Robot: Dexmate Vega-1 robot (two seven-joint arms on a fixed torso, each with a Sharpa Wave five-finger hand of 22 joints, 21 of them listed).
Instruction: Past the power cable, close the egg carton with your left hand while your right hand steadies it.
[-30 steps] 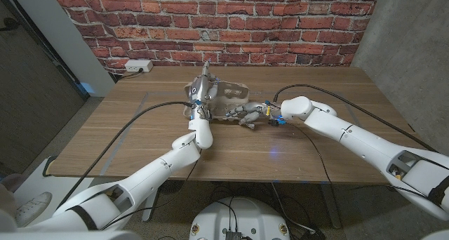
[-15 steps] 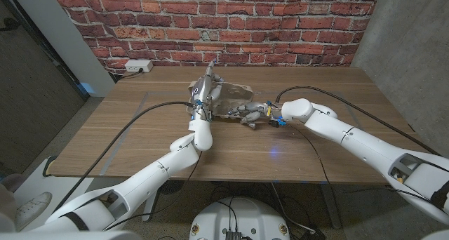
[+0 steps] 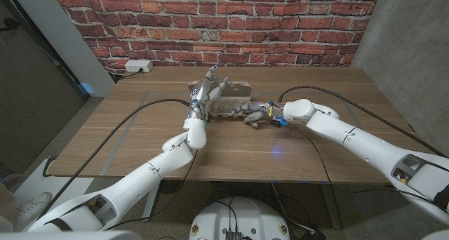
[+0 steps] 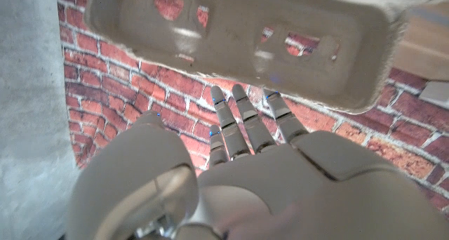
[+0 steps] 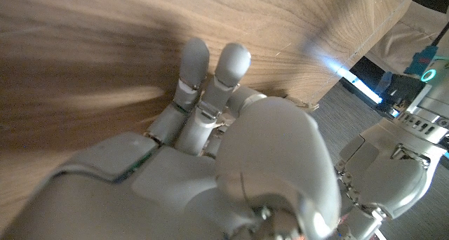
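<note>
The egg carton (image 3: 228,100) sat on the far middle of the wooden counter (image 3: 140,138), near the brick wall (image 3: 231,22). Its lid was raised open above the base. The left hand (image 3: 205,92) was at the carton's left end, fingers (image 3: 212,77) extended upward and leaning over the lid; in the left wrist view the fingers (image 4: 242,121) were straight and slightly spread just under the lid's grey pulp surface (image 4: 238,43), with nothing clasped in them, and I could not tell whether they touched it. The right hand (image 3: 254,114) lay at the carton's right front corner, touching or just beside it. In the right wrist view its fingers (image 5: 210,78) were partly curled against the counter, side by side, holding nothing. A dark power cable (image 3: 133,121) ran across the counter on the left, beside the left arm. A white power strip (image 3: 138,66) lay at the far left edge by the wall.
</note>
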